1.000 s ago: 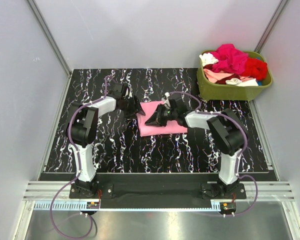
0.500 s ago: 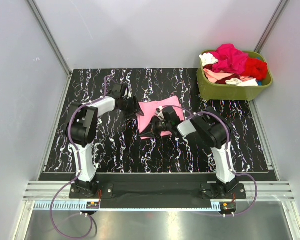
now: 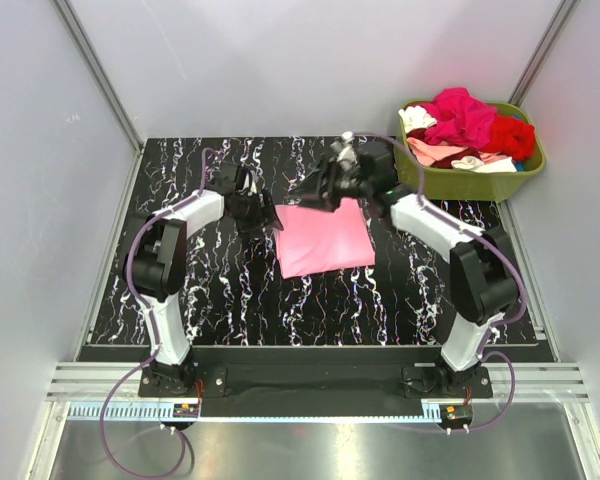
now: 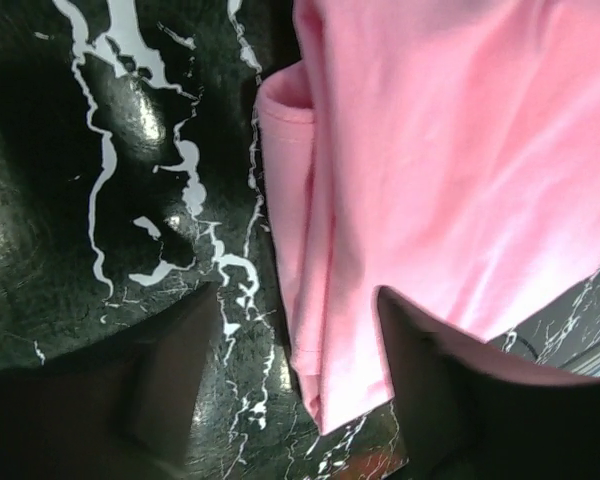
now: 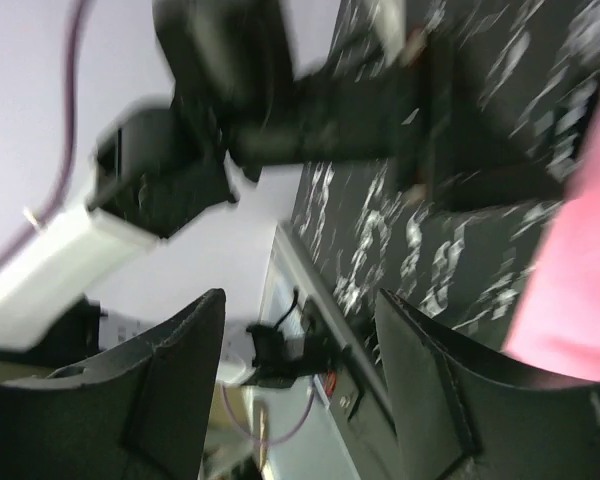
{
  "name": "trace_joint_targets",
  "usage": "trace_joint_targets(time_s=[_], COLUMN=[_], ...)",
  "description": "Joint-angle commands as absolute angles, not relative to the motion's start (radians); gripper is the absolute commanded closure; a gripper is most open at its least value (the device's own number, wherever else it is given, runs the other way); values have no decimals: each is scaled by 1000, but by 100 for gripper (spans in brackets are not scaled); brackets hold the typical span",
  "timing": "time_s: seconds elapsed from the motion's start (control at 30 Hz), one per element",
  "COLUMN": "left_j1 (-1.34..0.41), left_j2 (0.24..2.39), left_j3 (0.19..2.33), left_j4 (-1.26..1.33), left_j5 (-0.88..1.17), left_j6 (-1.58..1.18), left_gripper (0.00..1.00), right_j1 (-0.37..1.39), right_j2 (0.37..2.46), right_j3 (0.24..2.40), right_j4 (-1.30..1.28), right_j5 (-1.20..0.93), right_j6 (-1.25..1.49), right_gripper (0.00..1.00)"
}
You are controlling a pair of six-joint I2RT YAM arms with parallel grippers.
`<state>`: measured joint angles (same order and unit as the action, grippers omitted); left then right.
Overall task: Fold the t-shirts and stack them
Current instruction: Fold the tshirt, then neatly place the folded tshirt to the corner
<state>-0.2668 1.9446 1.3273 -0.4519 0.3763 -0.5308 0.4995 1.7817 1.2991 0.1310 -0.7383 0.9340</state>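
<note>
Progress: pink t-shirt (image 3: 325,238) folded mid-table, my left gripper (image 3: 257,214) and right gripper (image 3: 322,190) spread empty beside it, other tees (image 3: 460,118) heaped in tub (image 3: 472,184), far-right corner.

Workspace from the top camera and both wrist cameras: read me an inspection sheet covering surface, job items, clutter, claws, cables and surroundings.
Surface: black table top with white veining, nothing spilled.
Job's things: one pink t-shirt lies folded flat mid-table; loose t-shirts in magenta, red, pale pink and white are heaped in the olive tub at the far right corner.
Clutter: nothing seen.
Claws: left claw open, low at the pink t-shirt's left edge; right claw open and empty, by the shirt's far edge.
Cables: purple cables run along both arms and loop at the bases.
Surroundings: pale grey walls, metal frame post.
</note>
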Motion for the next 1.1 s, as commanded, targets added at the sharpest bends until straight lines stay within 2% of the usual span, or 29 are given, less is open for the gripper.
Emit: trace_joint_targets(time_s=[0.0, 0.03, 0.2, 0.37, 0.43, 0.47, 0.63, 0.77, 0.8, 0.83, 0.87, 1.07], left_j1=[-267, -268, -293, -307, -308, -308, -311, -311, -310, -304, -298, -219], left_j2=[1856, 1849, 1847, 1905, 1920, 1939, 2009, 2046, 2051, 2055, 2057, 2094], left_j3=[1281, 1266, 1216, 1221, 1224, 1227, 1255, 1296, 1308, 1325, 1360, 1558], left_j4=[-404, -382, -322, -284, -261, -256, -245, -252, -264, -306, -334, -586], left_j5=[356, 351, 359, 370, 383, 390, 403, 431, 431, 408, 393, 200], left_j6=[-540, -543, -554, -571, -577, -580, -574, -546, -535, -522, -488, -312], left_gripper=[19, 16, 17, 28, 34, 42, 58, 81, 93, 97, 100, 100], right_j1=[365, 351, 339, 342, 347, 348, 362, 362, 364, 362, 362, 364], right_j2=[1845, 1854, 1761, 1580, 1438, 1389, 1063, 902, 890, 897, 910, 1011], right_j3=[1330, 1339, 1198, 869, 682, 626, 321, 287, 278, 249, 236, 245], right_j4=[-58, -83, -66, 169, 250, 300, 353, 292, 304, 328, 383, 436], right_j5=[-802, -808, -755, -745, -738, -723, -663, -592, -581, -575, -578, -611], right_j6=[861, 830, 775, 785, 811, 818, 882, 862, 859, 868, 876, 877], right_gripper=[34, 35, 36, 36, 35, 34, 32, 24, 23, 23, 23, 25])
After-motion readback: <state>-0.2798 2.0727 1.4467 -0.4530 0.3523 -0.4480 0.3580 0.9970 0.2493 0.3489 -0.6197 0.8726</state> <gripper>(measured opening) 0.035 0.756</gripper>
